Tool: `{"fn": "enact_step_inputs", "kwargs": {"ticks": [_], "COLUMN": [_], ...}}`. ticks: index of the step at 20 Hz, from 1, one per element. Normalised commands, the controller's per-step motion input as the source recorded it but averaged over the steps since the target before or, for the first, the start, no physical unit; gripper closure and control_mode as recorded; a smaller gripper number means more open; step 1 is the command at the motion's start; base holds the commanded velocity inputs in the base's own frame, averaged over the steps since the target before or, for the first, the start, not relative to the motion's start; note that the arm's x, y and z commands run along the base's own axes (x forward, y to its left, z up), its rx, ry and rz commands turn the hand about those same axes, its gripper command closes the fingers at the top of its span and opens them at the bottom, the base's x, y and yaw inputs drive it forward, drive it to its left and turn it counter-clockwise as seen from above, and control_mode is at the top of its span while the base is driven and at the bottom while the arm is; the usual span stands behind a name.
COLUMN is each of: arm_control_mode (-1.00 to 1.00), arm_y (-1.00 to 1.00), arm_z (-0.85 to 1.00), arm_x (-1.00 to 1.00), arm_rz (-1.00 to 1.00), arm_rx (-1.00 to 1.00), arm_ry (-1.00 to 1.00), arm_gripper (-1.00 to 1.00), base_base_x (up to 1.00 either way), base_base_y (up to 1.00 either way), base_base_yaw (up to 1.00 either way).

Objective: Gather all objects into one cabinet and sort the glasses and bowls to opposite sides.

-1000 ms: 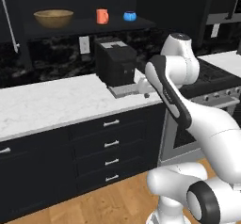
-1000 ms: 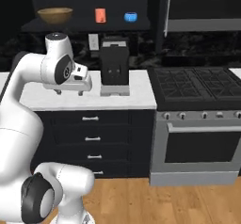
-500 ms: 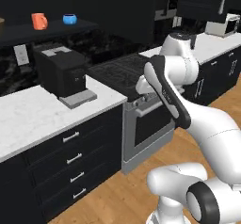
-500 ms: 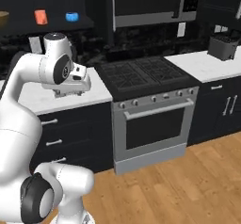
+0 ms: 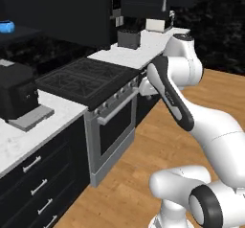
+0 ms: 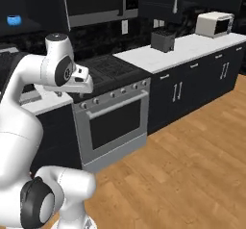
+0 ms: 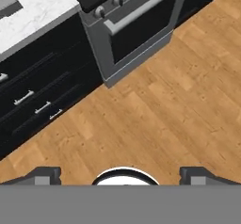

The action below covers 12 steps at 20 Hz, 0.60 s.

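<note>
A small bright-blue vessel point(image 5: 5, 27) point(image 6: 13, 19) stands on the dark shelf of the black upper cabinet point(image 6: 33, 4), at the far left edge of both base views. The other glasses and bowls are out of view. My gripper point(image 7: 121, 176) is open, its two dark fingertips point(image 7: 44, 175) wide apart with nothing between them. It points down at the wooden floor in front of the oven. In the base views the hand point(image 5: 145, 85) point(image 6: 78, 81) hangs at counter height beside the stove, well to the right of the blue vessel and below it.
A black stove top point(image 5: 86, 78) with a grey oven point(image 6: 113, 122) below stands ahead. A black coffee machine point(image 5: 16, 95) sits on the white counter point(image 5: 28, 131) to its left. A toaster point(image 6: 162, 40) and a microwave point(image 6: 214, 23) stand further right. Wooden floor point(image 6: 192, 156) lies open on the right.
The whole picture has shifted: the camera has swung right along the counter, so the shelf with the bowl and orange mug slid off the left edge. The arm keeps its pose and the gripper stays open.
</note>
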Motion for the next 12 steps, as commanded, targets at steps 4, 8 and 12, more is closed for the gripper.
{"fn": "enact_step_inputs", "kwargs": {"ticks": [4, 8, 12], "arm_control_mode": [1.00, 1.00, 1.00], "arm_y": [0.00, 0.00, 0.00], "arm_z": [0.00, 0.00, 0.00], "arm_x": [0.00, 0.00, 0.00], "arm_rz": [0.00, 0.00, 0.00], "arm_rx": [0.00, 0.00, 0.00], "arm_ry": [0.00, 0.00, 0.00], "arm_gripper": [-1.00, -1.00, -1.00], "base_base_x": [0.00, 0.04, 0.38], "base_base_y": [-0.15, -0.08, -0.50], "base_base_yaw": [-0.44, -0.42, -0.58]}}
